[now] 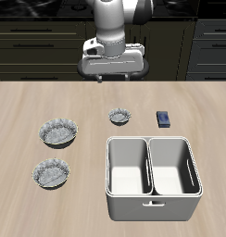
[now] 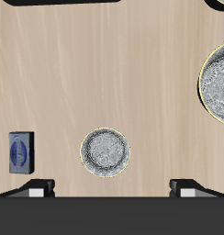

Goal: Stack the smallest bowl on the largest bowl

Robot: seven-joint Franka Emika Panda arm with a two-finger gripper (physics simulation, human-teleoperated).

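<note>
The smallest bowl (image 1: 119, 116) is a tiny grey mottled bowl that sits upright on the wooden table, in the middle. It also shows in the wrist view (image 2: 106, 151). The largest bowl (image 1: 58, 132) is wide and shallow with a yellow-edged crinkled rim and sits nearer the table's side edge. Only part of it shows in the wrist view (image 2: 218, 83). My gripper (image 1: 112, 76) is open and empty. It hangs high above the table, behind the smallest bowl. Its fingertips (image 2: 36, 188) stand wide apart.
A look-alike grey bowl (image 1: 51, 172) sits nearer the front edge than the largest bowl. A small dark blue block (image 1: 163, 118) lies beside the smallest bowl, also in the wrist view (image 2: 20, 153). A grey two-compartment bin (image 1: 150, 199) stands at the front.
</note>
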